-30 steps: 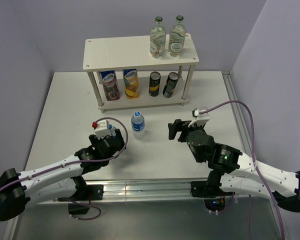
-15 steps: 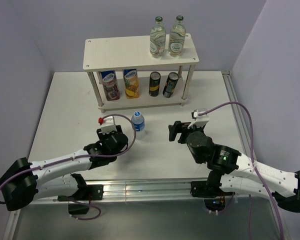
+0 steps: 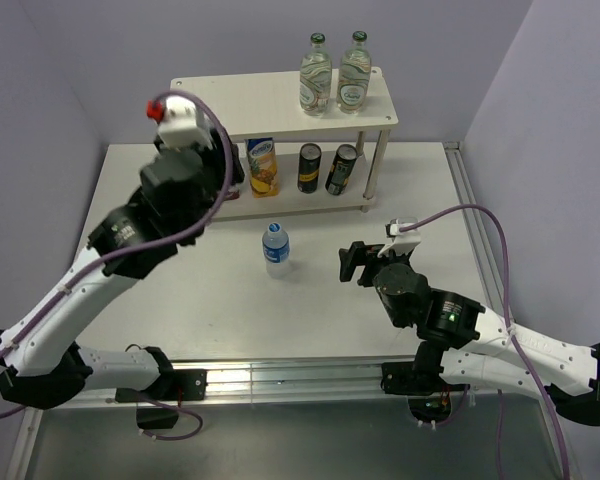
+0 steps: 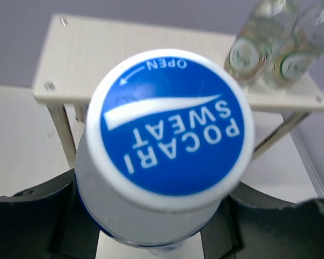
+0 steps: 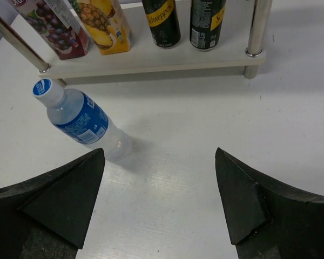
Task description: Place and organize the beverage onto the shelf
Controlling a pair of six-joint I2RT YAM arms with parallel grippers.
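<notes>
My left gripper [image 4: 151, 221] is shut on a clear plastic bottle [image 4: 167, 135] with a blue cap, held up in front of the shelf's [image 4: 124, 48] top board. From above, the left arm [image 3: 180, 180] is raised at the shelf's [image 3: 240, 105] left end and hides the held bottle. Two green-tinted glass bottles [image 3: 315, 75] [image 3: 355, 70] stand on the top board. Two dark cans [image 3: 309, 167] [image 3: 341, 168] stand on the lower board. A second blue-labelled bottle [image 3: 275, 245] [image 5: 78, 116] stands on the table. My right gripper [image 3: 352, 262] [image 5: 159, 199] is open and empty to its right.
Two printed cartons stand on the lower board: a yellow one [image 3: 262, 166] [image 5: 105, 24] and a purple one [image 5: 56, 27], which the left arm hides from above. Thin metal shelf posts [image 5: 256, 32] stand at the corners. Walls close in the table behind and at both sides.
My left gripper shut on a plastic bottle low over the table, then lifted it up and back to the shelf's left end. The right arm has barely moved.
</notes>
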